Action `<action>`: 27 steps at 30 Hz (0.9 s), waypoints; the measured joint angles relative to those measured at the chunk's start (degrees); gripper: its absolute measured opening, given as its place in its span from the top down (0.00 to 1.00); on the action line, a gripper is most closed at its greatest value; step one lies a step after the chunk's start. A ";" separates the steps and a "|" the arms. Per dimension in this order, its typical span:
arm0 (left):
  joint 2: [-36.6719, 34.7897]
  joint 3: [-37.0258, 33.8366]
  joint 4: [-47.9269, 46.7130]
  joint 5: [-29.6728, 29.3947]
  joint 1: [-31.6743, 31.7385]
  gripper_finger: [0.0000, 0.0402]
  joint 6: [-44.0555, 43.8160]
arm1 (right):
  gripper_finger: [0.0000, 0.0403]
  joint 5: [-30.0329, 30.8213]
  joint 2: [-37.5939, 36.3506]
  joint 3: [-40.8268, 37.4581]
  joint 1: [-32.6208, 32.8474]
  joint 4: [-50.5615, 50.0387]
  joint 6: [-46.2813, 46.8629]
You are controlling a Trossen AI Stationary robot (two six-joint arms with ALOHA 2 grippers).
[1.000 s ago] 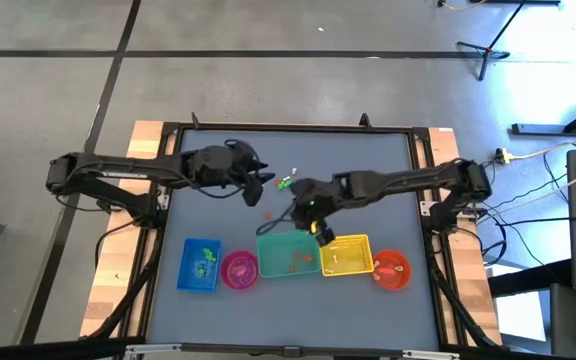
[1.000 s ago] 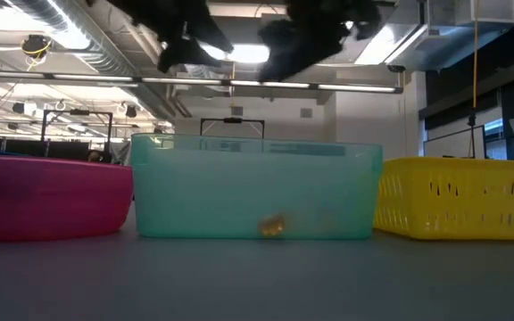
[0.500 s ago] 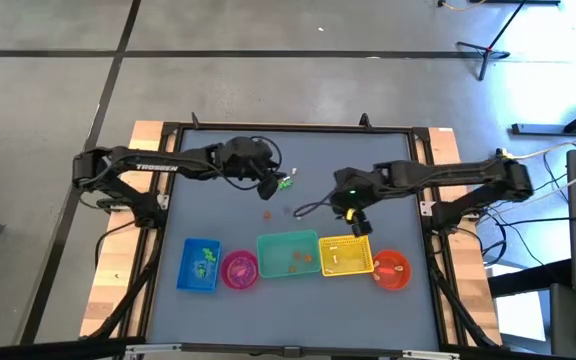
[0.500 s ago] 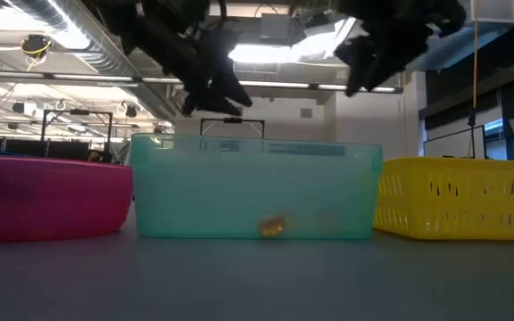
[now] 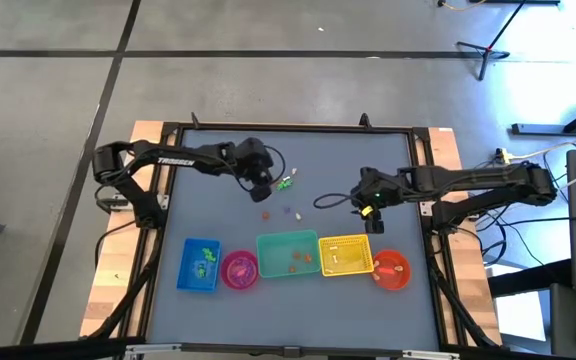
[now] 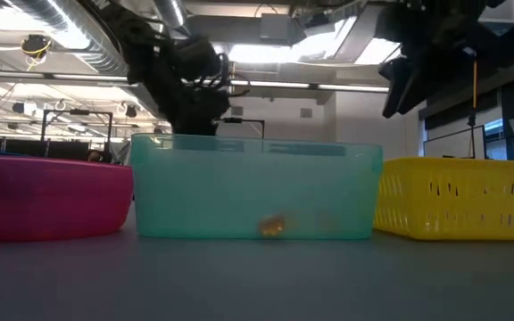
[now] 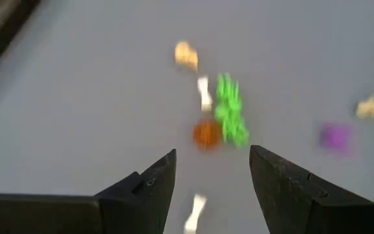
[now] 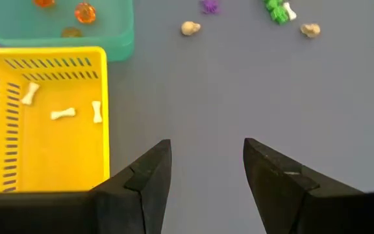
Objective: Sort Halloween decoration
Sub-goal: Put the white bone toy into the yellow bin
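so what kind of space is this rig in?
Probably a robotics lab or industrial workshop: exposed ceiling ducts, bare concrete floor, and a tripod stand beside the framed table.

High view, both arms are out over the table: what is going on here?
A two-arm robot is sorting tiny Halloween trinkets into a row of coloured containers. The left claw is open and empty, over the loose trinkets: a green one, an orange one and a purple one. The right claw is open too, holds nothing, and hangs above the table just back of the yellow basket, which holds small white bones. Orange pieces lie in the teal bin.
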 joint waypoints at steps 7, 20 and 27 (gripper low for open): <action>0.76 0.02 -7.28 0.36 0.24 0.55 4.54 | 0.53 -0.01 0.28 -2.18 0.04 2.51 0.09; 1.12 -0.02 -7.38 -3.34 0.35 0.55 7.53 | 0.53 -0.03 0.26 -3.83 0.04 5.75 0.09; 5.43 -0.09 -7.31 -3.17 0.42 0.55 7.60 | 0.53 -0.06 0.26 -3.83 0.04 5.86 0.09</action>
